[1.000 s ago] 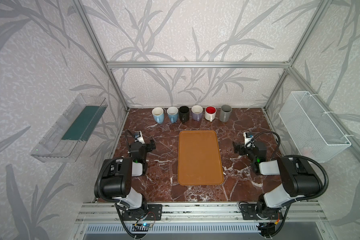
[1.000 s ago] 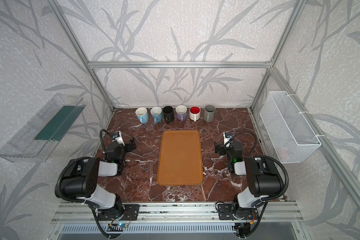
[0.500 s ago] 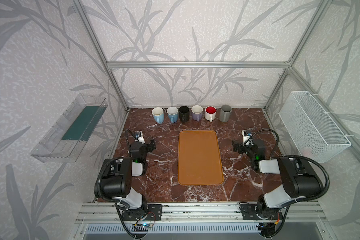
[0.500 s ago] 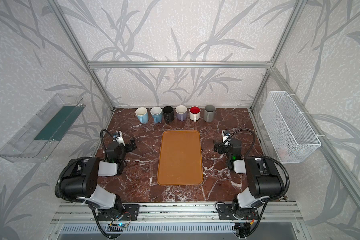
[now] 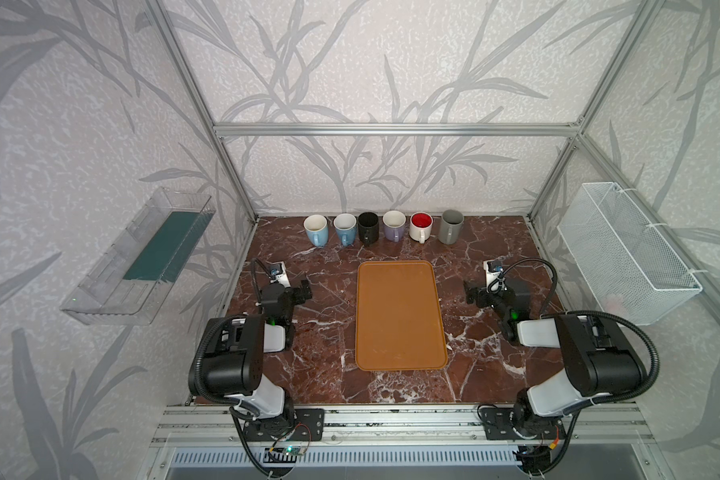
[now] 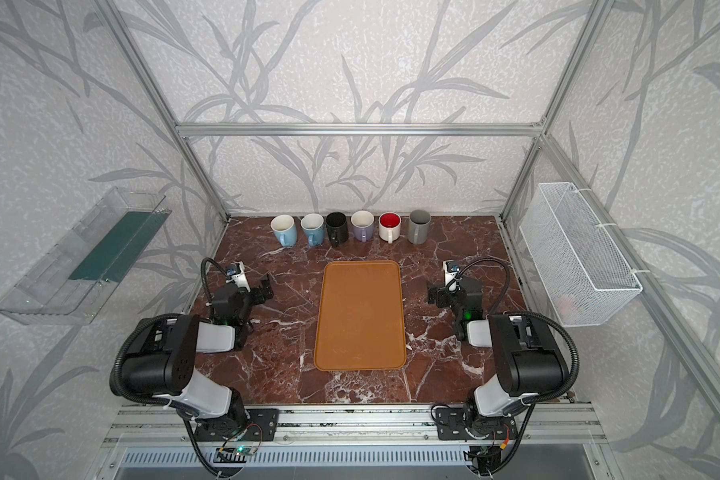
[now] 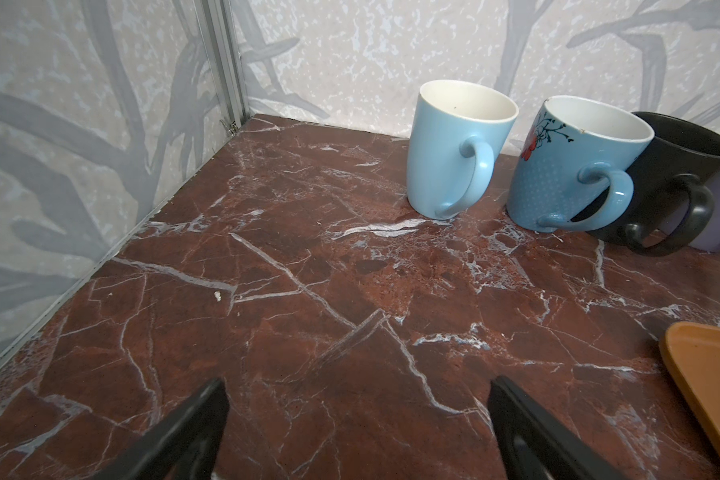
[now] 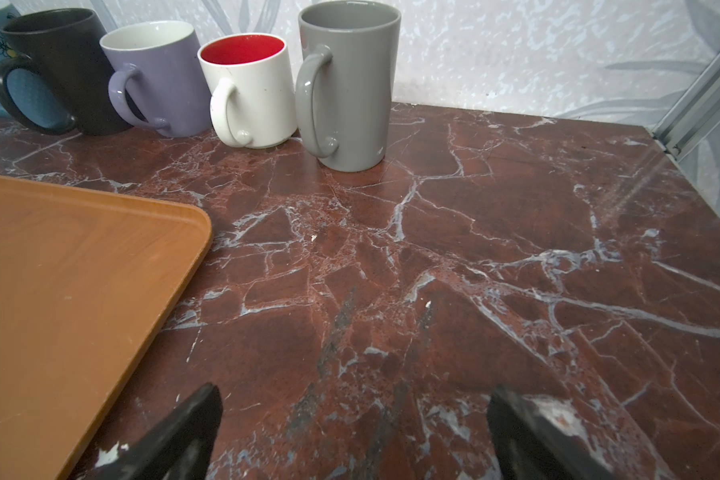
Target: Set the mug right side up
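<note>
dark red marble tabletop point(image 5: 316, 361) with white veins, boxed in by an aluminium frame point(image 5: 391, 129) and pale wallpaper with grey leaf prints. a clear plastic bin point(image 5: 113, 291) hangs on the left wall and a white wire basket point(image 5: 624, 253) on the right one. a flat orange rectangular tray point(image 5: 400, 316) lies mid-table.

the mugs are six ceramic ones in a row along the back wall, all standing mouth up with handles toward the arms: light blue mug point(image 5: 316, 230), blue flowered mug point(image 5: 345, 228), black mug point(image 5: 368, 227), lavender mug point(image 5: 393, 225), white mug with a red inside point(image 5: 420, 226), tall grey mug point(image 5: 451, 226).

the left gripper point(image 5: 304, 289) sits low over bare marble left of the tray, and the right gripper point(image 5: 471, 293) does the same on the other side. both are spread wide with nothing between the fingers, well apart from the mugs.

the wall bins only show in the top views. the left wrist view is the one that shows the red flower and dark twig print on the second mug, and it only catches the left end of the row plus a tray corner. the right wrist view gets the grey end of the row instead, and shows that gripper's plain dark fingertips point(image 8: 553, 411).
</note>
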Controlling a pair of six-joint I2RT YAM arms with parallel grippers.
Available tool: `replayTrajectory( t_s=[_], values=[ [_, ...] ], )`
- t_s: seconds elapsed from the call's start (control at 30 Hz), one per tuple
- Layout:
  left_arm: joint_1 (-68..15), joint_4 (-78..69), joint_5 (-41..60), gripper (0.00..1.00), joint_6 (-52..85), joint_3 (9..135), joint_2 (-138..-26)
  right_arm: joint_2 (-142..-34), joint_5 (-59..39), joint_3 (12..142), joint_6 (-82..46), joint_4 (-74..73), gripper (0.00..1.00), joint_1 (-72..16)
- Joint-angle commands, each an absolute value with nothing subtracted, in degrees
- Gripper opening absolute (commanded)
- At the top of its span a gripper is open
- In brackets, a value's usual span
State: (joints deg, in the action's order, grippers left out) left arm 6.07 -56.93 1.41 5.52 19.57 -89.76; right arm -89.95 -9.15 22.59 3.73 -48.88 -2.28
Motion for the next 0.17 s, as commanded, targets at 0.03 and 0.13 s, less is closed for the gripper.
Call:
replayTrajectory(
  t_s=[0.03, 0.13],
  values=[
    [6.0, -56.8, 1.8, 0.99, 4.3, 20.0, -89.6, -89.2, -8.5, 23.8, 4.4, -48.5, 0.99, -2.5],
    [6.0, -56.8, 1.8, 0.99, 4.3, 20.0, -89.6, -89.1, -8.4, 23.6, 4.5, -48.6, 0.99, -2.6]
  ],
)
